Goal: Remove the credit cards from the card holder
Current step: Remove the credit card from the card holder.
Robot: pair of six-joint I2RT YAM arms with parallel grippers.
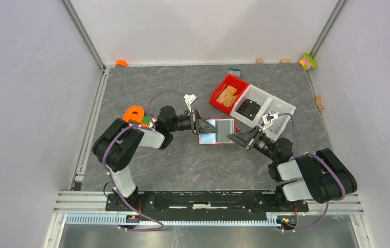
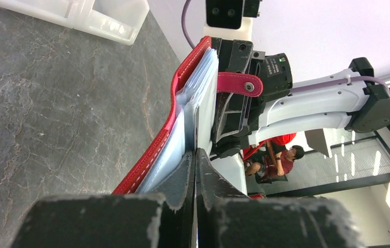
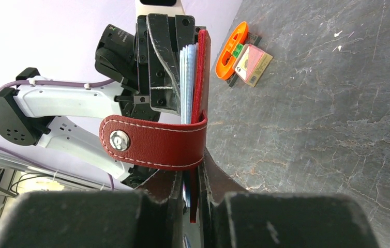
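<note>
Your left claw and right claw both clench the card holder mid-worktop. It looks floppy, so pinch the thin, slick credit cards by their exposed edges.

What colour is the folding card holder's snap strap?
Snap strap: dark red, white stitching; right wrist view.

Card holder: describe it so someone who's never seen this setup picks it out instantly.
On the grey table, look at its middle, in front of the bins. The card holder is the small open wallet clamped between the left fingers and right fingers. Unlike the bigger bright red bin behind it, it is thin and dark red, with pale cards inside and a snap strap.
</note>
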